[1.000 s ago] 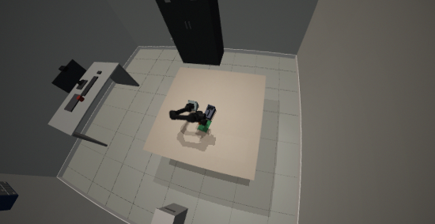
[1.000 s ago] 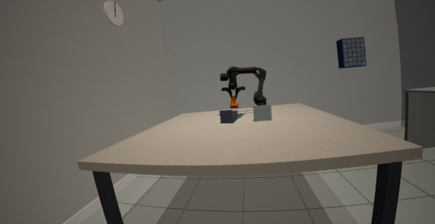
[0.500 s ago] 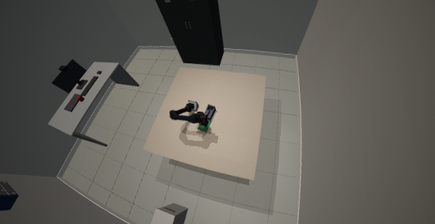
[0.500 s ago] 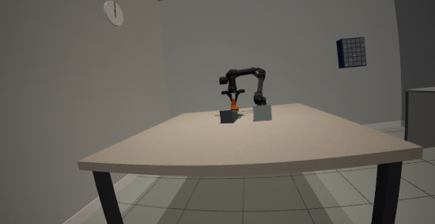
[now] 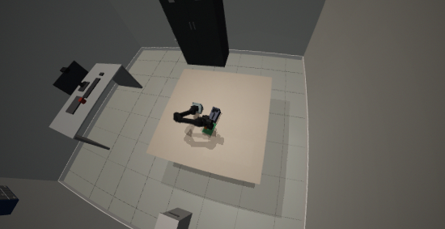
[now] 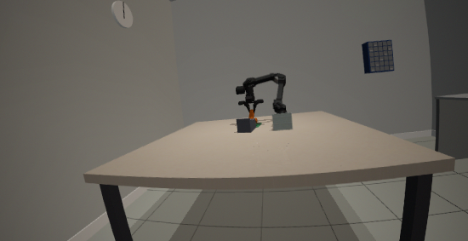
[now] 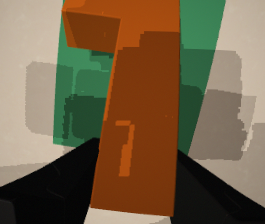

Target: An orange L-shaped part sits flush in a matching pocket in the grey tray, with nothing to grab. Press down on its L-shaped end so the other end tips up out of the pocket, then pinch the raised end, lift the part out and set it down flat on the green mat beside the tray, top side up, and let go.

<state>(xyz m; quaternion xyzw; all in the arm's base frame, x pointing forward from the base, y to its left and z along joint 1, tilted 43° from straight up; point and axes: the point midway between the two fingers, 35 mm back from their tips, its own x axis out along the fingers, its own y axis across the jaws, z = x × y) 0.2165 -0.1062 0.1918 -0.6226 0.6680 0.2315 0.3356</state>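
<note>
My gripper (image 5: 208,125) (image 6: 252,109) (image 7: 134,152) is shut on the orange L-shaped part (image 6: 251,114) (image 7: 144,100), one finger on each side of its straight end. The part is out of the pocket and slopes steeply down from the fingers, its L-shaped end lowest and farther from the wrist camera. It is over the green mat (image 5: 209,131) (image 6: 259,125) (image 7: 203,25), which shows behind it in the wrist view. Whether its low end touches the mat I cannot tell. The grey tray (image 5: 214,114) (image 6: 243,125) stands beside the mat.
A pale grey-blue block (image 5: 197,106) (image 6: 282,122) stands at the arm's base, to one side of the tray. All of these are on the beige table (image 5: 243,152) (image 6: 264,160). Shadows of the arm fall across the mat and the table around it.
</note>
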